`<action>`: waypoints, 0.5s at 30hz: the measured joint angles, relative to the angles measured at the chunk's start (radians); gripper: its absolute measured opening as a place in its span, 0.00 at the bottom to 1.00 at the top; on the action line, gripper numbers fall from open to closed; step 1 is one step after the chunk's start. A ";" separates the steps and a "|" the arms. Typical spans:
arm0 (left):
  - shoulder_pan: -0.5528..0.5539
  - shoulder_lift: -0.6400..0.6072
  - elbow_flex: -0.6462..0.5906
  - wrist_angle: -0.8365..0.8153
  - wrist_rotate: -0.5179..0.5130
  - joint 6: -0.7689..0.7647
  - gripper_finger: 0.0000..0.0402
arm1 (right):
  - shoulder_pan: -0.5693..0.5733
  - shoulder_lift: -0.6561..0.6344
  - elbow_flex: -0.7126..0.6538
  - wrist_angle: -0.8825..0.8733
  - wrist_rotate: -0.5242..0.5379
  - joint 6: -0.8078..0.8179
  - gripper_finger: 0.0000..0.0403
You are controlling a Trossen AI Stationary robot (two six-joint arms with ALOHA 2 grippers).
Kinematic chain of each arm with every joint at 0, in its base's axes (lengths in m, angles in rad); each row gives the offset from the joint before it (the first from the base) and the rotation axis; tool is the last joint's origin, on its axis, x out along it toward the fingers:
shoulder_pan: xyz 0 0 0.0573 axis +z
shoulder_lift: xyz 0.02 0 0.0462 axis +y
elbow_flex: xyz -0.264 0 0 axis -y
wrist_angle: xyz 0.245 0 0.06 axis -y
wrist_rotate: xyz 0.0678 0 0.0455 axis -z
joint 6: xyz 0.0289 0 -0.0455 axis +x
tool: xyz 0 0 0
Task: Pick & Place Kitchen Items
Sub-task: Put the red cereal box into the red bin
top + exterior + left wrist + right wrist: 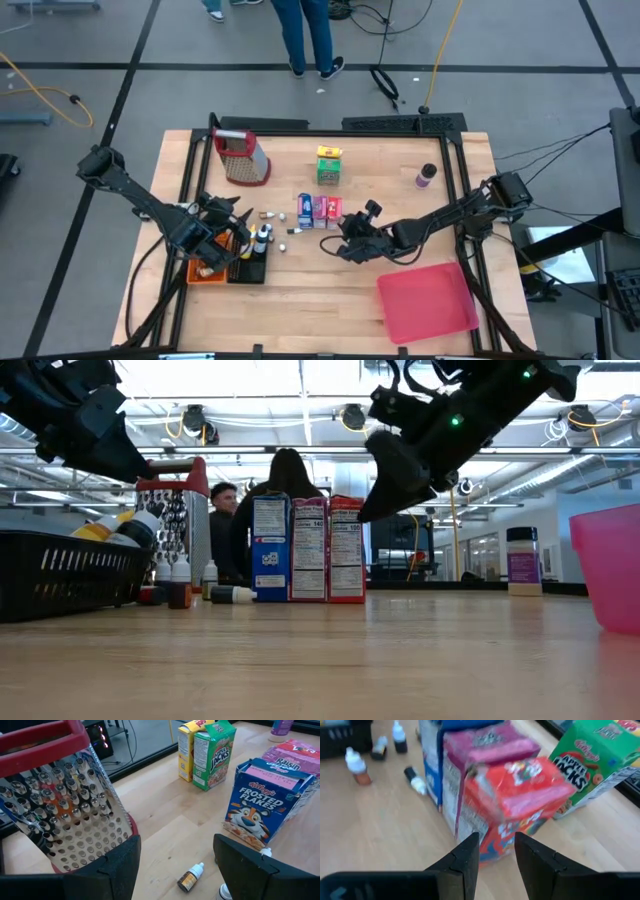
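Cartons, blue (304, 209), pink (320, 209) and red (334, 209), are set upright side by side at the worktop's (330, 300) centre; the green and yellow cartons are placed nearer the far edge; little bottles (270, 215) are scattered beside the left gripper (222, 222), held empty with fingers apart; the right gripper (352, 238), fingers partly apart and empty, is held just before the red carton; bare wood is seen along the near edge beside a pink bin (428, 300); people (262, 510) are seen beyond.
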 joint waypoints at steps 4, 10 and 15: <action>0.000 0.000 0.000 0.000 0.000 0.000 0.63 | -0.012 0.000 -0.021 0.042 0.000 0.008 0.29; 0.000 0.000 0.000 0.000 0.000 0.000 0.63 | -0.028 0.000 -0.103 0.201 -0.008 -0.020 0.29; 0.000 0.000 0.000 0.000 0.000 0.000 0.63 | -0.037 0.000 -0.144 0.317 -0.029 -0.076 0.29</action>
